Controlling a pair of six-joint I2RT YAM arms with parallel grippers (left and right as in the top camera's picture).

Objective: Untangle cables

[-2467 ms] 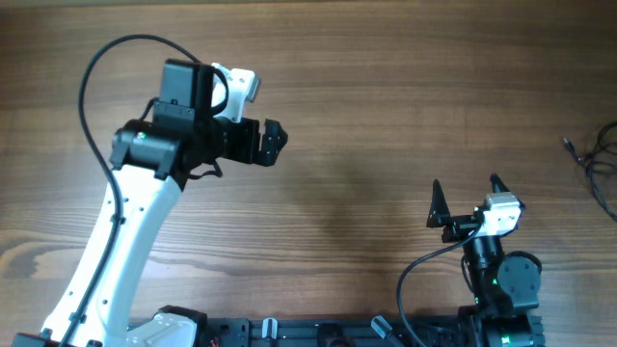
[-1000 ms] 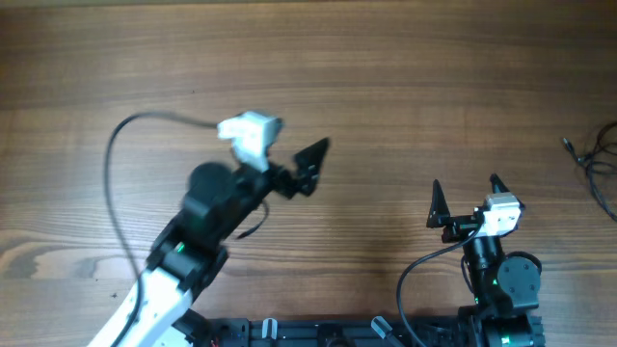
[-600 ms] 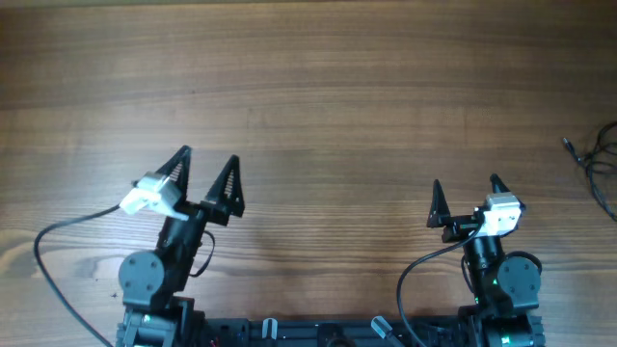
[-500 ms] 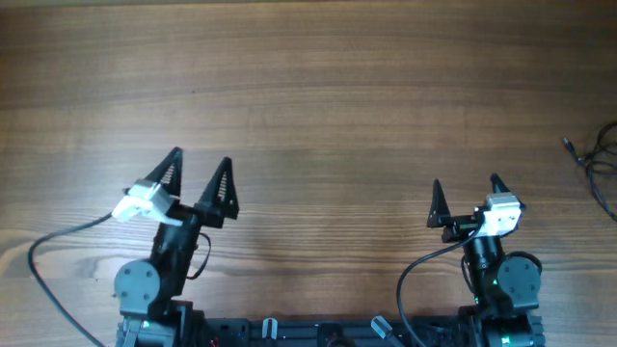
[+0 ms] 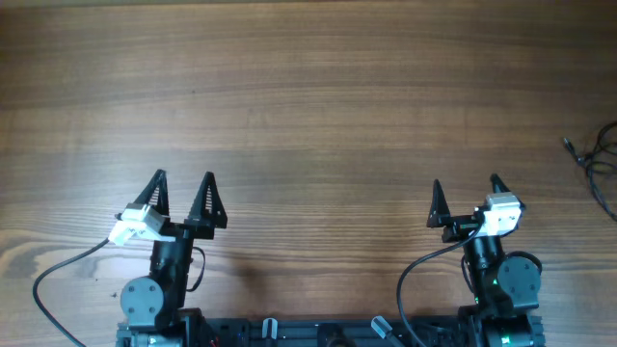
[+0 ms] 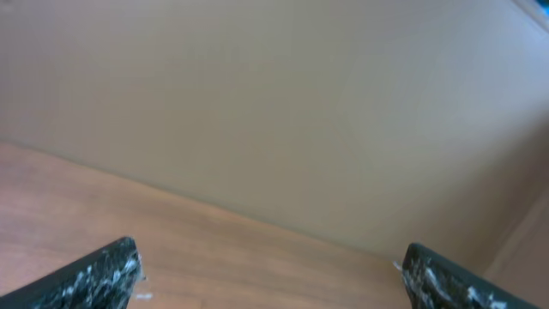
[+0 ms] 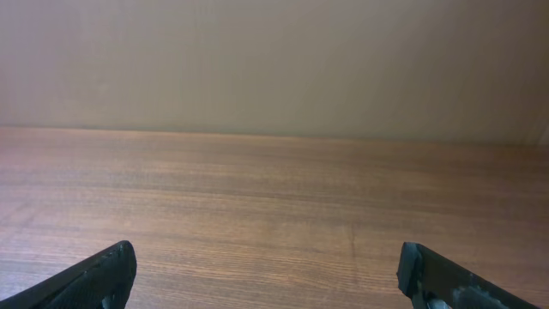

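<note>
A brown wood-grain tabletop (image 5: 318,87) fills the overhead view, its grain running from the left edge to the right edge, with most of its surface bare. The thin black cables (image 5: 588,164) lie in a loose tangle at the right edge of the table, partly cut off by the picture, with one small plug end pointing toward the middle. Both arms are folded back at the near edge, above a black mounting rail (image 5: 318,333). The left gripper (image 5: 183,175), a black two-finger claw with a white camera block, sits near the near-left corner with its fingers spread wide and nothing between them. The right gripper (image 5: 464,180), of the same build, sits toward the near-right corner, also spread wide and holding nothing, well apart from the cables. From the right wrist, black fingertips (image 7: 86,279) frame level bare wood that runs to the far edge, where a plain beige wall (image 7: 274,60) rises. The left wrist view is tilted, showing speckled black fingertips (image 6: 94,275), a strip of wood and the same beige wall (image 6: 283,103).
</note>
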